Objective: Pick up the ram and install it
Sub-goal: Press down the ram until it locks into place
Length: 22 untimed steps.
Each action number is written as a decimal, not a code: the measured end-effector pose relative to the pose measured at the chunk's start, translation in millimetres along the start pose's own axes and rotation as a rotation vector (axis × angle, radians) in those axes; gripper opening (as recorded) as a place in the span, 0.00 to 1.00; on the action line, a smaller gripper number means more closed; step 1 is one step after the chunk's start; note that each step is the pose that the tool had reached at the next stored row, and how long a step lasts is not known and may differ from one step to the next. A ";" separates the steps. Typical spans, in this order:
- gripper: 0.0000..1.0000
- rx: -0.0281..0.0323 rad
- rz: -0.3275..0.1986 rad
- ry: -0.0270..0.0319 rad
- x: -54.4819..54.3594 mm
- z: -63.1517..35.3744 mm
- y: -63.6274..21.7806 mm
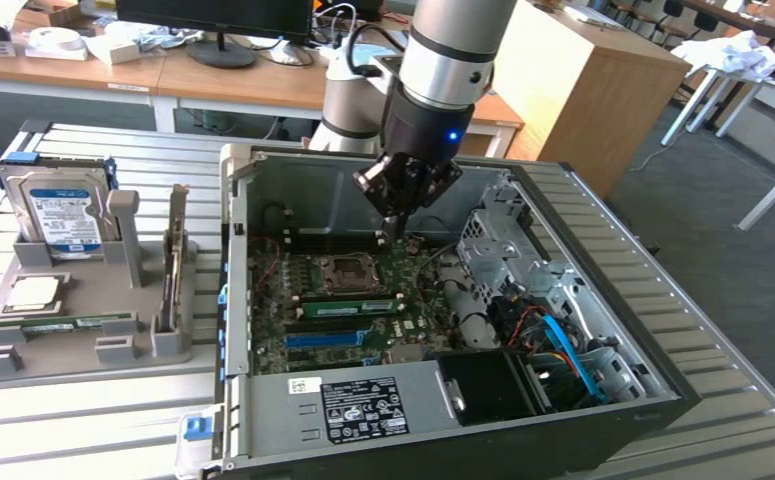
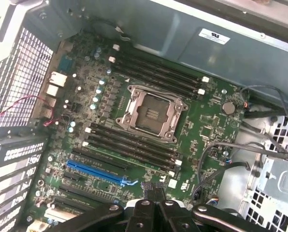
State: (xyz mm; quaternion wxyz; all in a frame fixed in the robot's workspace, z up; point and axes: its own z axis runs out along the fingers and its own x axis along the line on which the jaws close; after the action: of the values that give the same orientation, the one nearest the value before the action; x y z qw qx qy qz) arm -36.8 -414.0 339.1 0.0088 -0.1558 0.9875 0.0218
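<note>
Gripper [image 1: 401,205] – hovering closed, empty, inside computer case [image 1: 601,260] | ram [image 1: 67,322] – standing on edge in holder [image 1: 80,345], well toward exterior view's left, long axis running left-right.

An office-like robotics lab. Wooden desks [image 1: 227,85] with a monitor [image 1: 214,20] line the back above grey carpet [image 1: 707,200]. An opened computer case [image 1: 401,300] sits on a slatted aluminium table [image 1: 80,420].
</note>
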 end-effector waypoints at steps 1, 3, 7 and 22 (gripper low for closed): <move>0.10 0.0001 0.006 -0.0003 0.0 0.0 0.0; 0.10 0.0004 0.018 -0.0007 0.0 0.1 0.0; 0.10 0.0010 0.042 -0.0017 0.1 0.1 0.0; 0.10 0.0033 0.143 -0.0058 0.2 0.4 0.1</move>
State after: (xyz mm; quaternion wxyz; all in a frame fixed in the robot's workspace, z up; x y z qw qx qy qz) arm -37.1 -414.0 338.6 0.0103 -0.0850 0.9961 0.0212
